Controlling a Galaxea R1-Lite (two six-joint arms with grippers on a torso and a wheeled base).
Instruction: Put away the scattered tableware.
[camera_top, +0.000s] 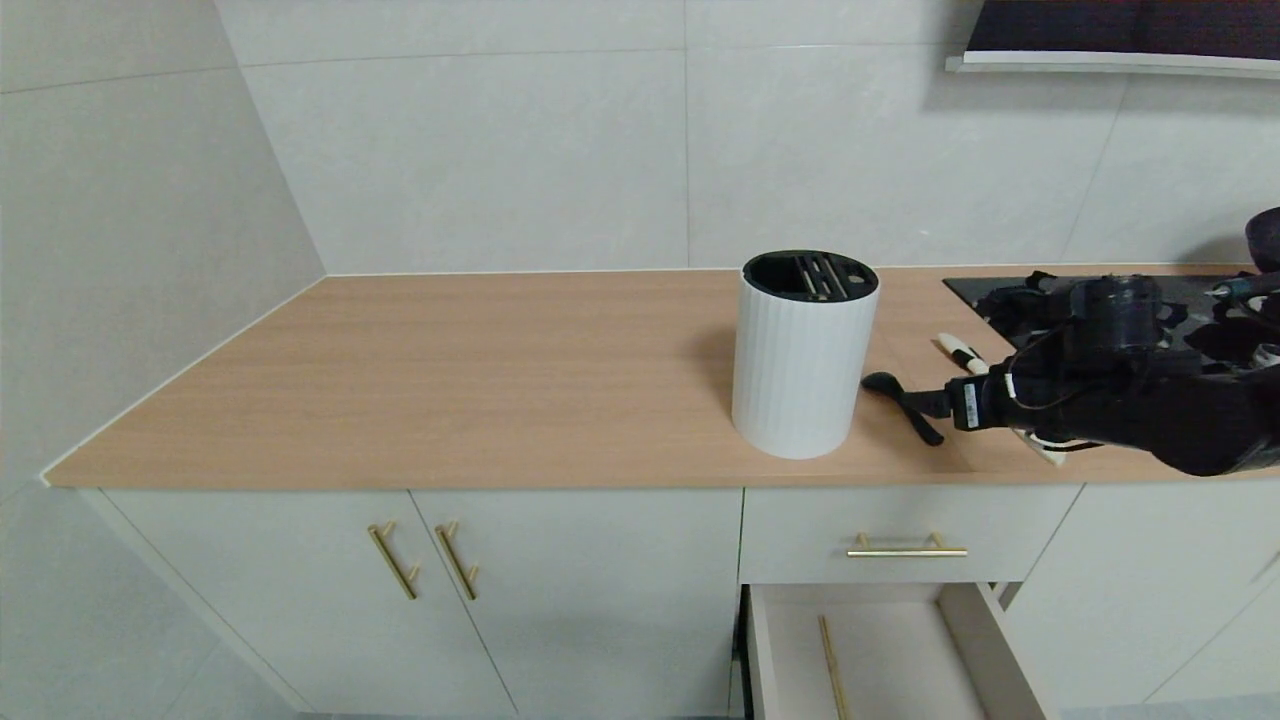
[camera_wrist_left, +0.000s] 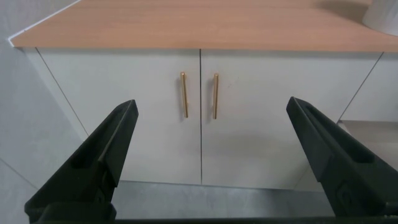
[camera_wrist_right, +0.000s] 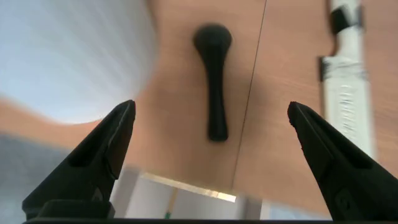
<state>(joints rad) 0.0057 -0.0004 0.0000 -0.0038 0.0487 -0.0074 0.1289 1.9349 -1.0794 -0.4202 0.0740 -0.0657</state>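
On the light-brown wood-grain countertop (camera_top: 500, 370), just right of the tall white ribbed cylindrical utensil holder (camera_top: 803, 370), lies the small matte black spoon (camera_top: 900, 400), bowl toward the back wall and its thin handle pointing to the counter's front edge. The right gripper (camera_top: 930, 402) hangs right over it with its fingers spread wide, the spoon centred between them in the right wrist view.

The spoon looks smooth, low and flat against the board, so the likeliest failure is the pads closing above the handle or skidding off its narrow, rounded stem. A grip too far toward the tip could let the heavier bowl swing down. The holder stands close enough that the nearer finger might knock or push it while descending. Its fluted wall appears to be light plastic or ceramic, so it could slide. The black insert on top has narrow slots, so a tilted spoon may catch on the rim instead of dropping in.

Farther right lies a white slender utensil with black bands (camera_top: 962, 353), apart from the spoon, near the glossy black cooktop (camera_top: 1000, 295).

Below the counter, a white drawer (camera_top: 860, 650) stands pulled out. The left gripper (camera_wrist_left: 211, 130), fingers also wide apart, sits low, facing white cabinet doors with slim brass bar handles (camera_wrist_left: 199, 93).
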